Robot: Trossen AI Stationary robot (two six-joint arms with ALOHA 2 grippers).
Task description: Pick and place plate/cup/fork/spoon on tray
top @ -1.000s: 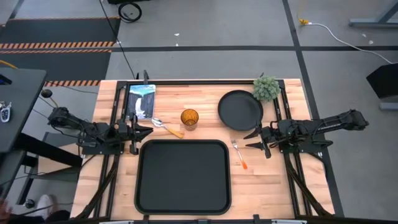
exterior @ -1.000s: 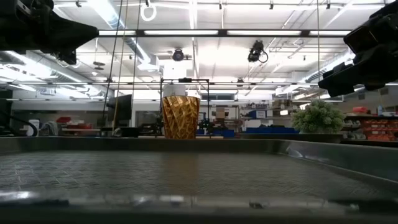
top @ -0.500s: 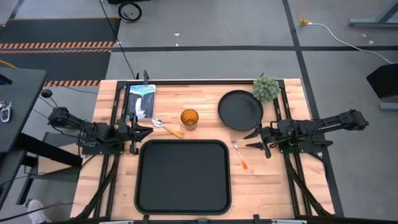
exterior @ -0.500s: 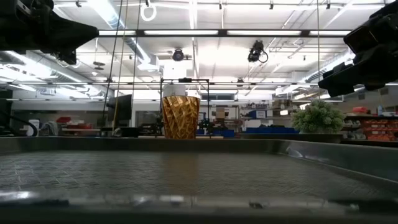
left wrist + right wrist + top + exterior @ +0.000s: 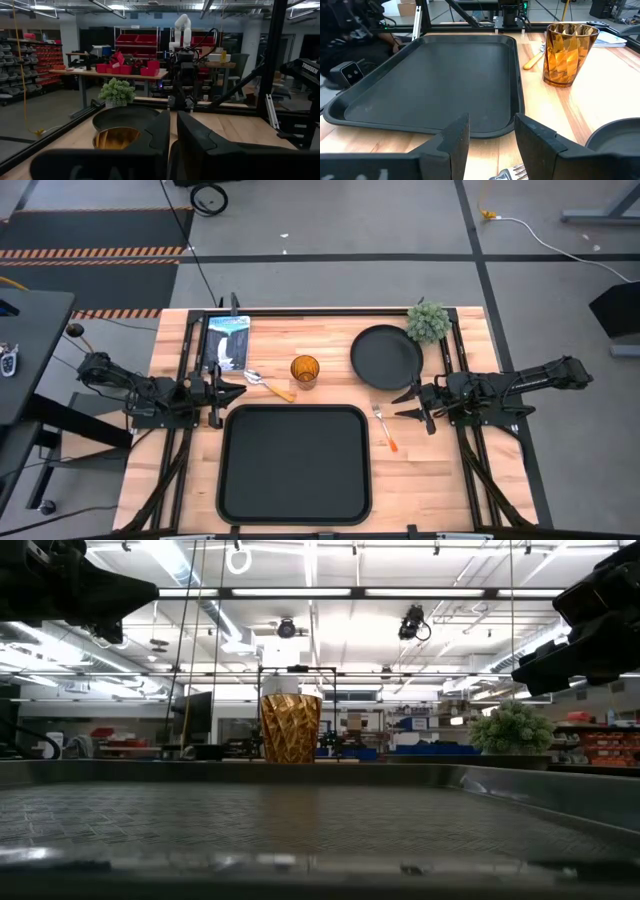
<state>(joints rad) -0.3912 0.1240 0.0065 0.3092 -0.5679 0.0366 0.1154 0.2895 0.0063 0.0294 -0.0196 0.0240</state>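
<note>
Both arms are held raised at the table's sides. The left gripper (image 5: 232, 393) is held at about 9 o'clock, pointing toward 3, fingers parted only a little (a narrow slit in the wrist view). The right gripper (image 5: 407, 405) is kept at 3 o'clock, pointing toward 9, fingers spread apart.
</note>
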